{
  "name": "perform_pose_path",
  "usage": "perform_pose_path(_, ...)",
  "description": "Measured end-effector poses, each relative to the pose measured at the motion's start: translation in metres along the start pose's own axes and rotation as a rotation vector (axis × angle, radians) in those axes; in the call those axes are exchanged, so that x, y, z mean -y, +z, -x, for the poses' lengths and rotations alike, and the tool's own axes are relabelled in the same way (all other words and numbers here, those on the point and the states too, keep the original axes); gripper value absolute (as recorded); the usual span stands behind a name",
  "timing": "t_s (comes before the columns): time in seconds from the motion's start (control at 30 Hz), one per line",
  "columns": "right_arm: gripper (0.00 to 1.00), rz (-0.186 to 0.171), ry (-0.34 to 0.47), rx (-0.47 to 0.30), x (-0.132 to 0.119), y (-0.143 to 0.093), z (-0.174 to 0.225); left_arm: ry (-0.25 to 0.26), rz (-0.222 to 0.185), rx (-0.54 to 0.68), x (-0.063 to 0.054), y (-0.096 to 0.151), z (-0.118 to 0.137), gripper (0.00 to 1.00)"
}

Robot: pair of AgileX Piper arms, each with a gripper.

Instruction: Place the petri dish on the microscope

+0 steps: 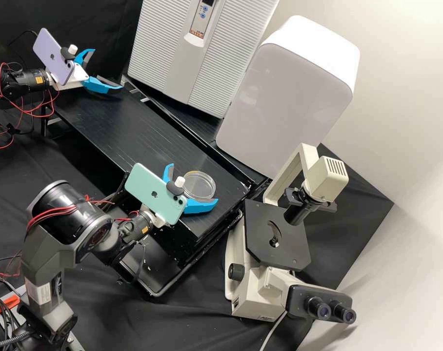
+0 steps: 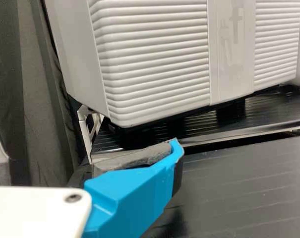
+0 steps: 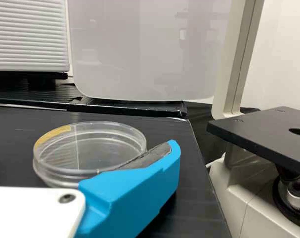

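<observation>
The clear round petri dish lies on the black bench near its right end; a yellow strip marks the rim of the dish. Around it stands my right gripper, open, one blue finger along the dish's near side and the other past its left side. My right gripper shows one finger close against the dish wall. The microscope stands right of the bench, its black stage bare. Far from the dish, my left gripper is open and empty over the bench's far left end; so is my left gripper.
Behind the bench stand a ribbed white appliance and a rounded white box. The microscope's lamp arm rises over the rear of its stage, and its eyepieces point toward the front right.
</observation>
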Motion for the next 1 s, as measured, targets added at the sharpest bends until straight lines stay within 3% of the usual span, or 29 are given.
perform_pose_path(0.2,1.0,0.032,-0.017,0.017,-0.003,-0.002,-0.011,0.0,0.0,0.0,0.0,0.0,0.0,1.0)
perform_pose_path(0.63,1.0,0.039,-0.034,0.063,-0.003,0.009,-0.017,0.0,0.0,0.0,0.0,0.0,0.0,1.0)
perform_pose_path(0.67,0.0,0.041,-0.04,0.064,-0.003,0.01,-0.017,0.0,0.0,0.0,0.0,0.0,0.0,1.0)
perform_pose_path(1.0,0.0,0.009,-0.062,0.053,-0.001,0.012,-0.018,0.0,0.0,0.0,0.0,0.0,0.0,1.0)
